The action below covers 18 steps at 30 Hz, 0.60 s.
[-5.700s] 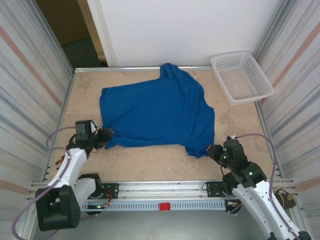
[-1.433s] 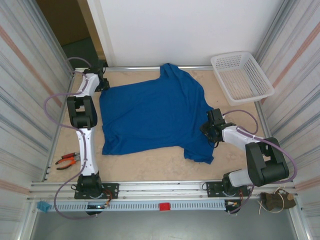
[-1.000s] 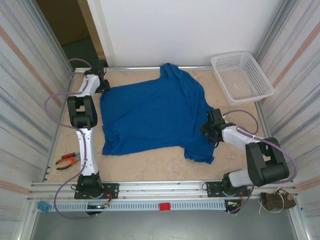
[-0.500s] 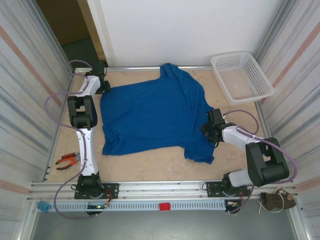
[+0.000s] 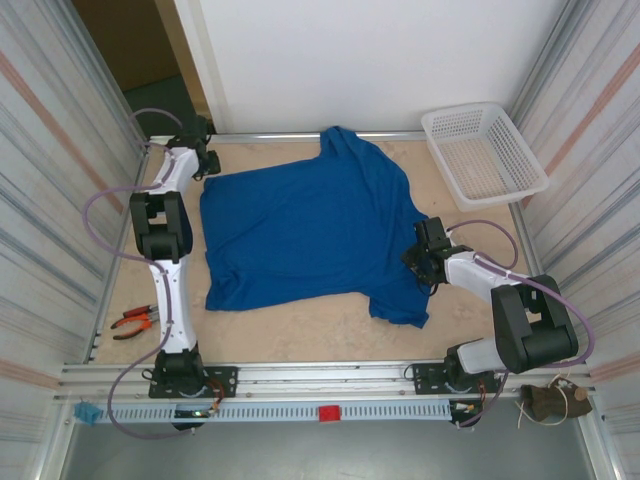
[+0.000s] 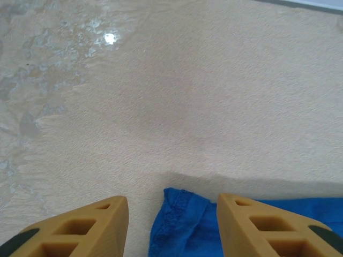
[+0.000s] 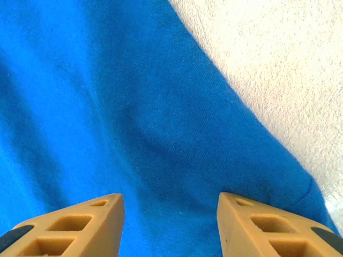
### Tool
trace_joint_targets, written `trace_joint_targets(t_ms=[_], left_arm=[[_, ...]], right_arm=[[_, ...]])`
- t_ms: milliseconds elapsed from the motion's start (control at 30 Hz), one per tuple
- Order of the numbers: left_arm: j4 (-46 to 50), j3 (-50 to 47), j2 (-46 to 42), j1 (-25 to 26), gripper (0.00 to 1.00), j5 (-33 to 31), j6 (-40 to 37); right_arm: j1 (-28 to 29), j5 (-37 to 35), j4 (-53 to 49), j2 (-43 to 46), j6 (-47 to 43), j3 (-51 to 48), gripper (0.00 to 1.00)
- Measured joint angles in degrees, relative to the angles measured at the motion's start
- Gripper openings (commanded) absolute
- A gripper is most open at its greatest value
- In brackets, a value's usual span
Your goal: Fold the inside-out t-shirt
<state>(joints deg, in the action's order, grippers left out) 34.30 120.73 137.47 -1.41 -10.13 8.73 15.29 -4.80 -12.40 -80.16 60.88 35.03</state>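
The inside-out t-shirt (image 5: 310, 230) lies spread flat on the table, plain royal blue, no print showing. My left gripper (image 5: 207, 166) is stretched to the far left, at the shirt's far-left corner. In the left wrist view that gripper (image 6: 171, 227) is open, and a hemmed blue corner (image 6: 185, 222) lies on the table between its fingers (image 6: 86, 227), apart from both. My right gripper (image 5: 416, 258) is low over the shirt's right edge. In the right wrist view it (image 7: 170, 227) stands open above smooth blue cloth (image 7: 123, 107), with bare table (image 7: 284, 69) to the right.
A white lattice basket (image 5: 483, 155) stands at the far right corner. Pliers with orange handles (image 5: 133, 320) lie by the left rail. Pale striped curtains (image 5: 60, 200) close in both sides, and a metal rail (image 5: 320, 375) runs along the near edge.
The left arm's wrist has moved a long way back to the shirt's far-left corner. The right arm and the shirt have also moved.
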Motion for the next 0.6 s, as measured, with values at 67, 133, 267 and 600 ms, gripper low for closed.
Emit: trace_joint_targets(t_ms=[67, 133, 267, 600], left_arm=[[-0.15, -0.52, 0.0, 0.17, 0.44, 0.02, -0.02], [-0.09, -1.27, 0.0, 0.31, 0.43, 0.02, -0.17], [-0.37, -2.86, 0.0, 0.42, 0.42, -0.02, -0.87], [-0.33, -4.94, 0.0, 0.35, 0.33, -1.14, -2.1]], right_arm=[[0.0, 0.0, 0.0, 0.0, -0.02, 0.0, 0.48], [0.0, 0.0, -0.02, 0.0, 0.0, 0.0, 0.48], [0.0, -0.13, -0.07, 0.0, 0.0, 0.0, 0.48], [0.0, -0.17, -0.09, 0.02, -0.02, 0.0, 0.47]])
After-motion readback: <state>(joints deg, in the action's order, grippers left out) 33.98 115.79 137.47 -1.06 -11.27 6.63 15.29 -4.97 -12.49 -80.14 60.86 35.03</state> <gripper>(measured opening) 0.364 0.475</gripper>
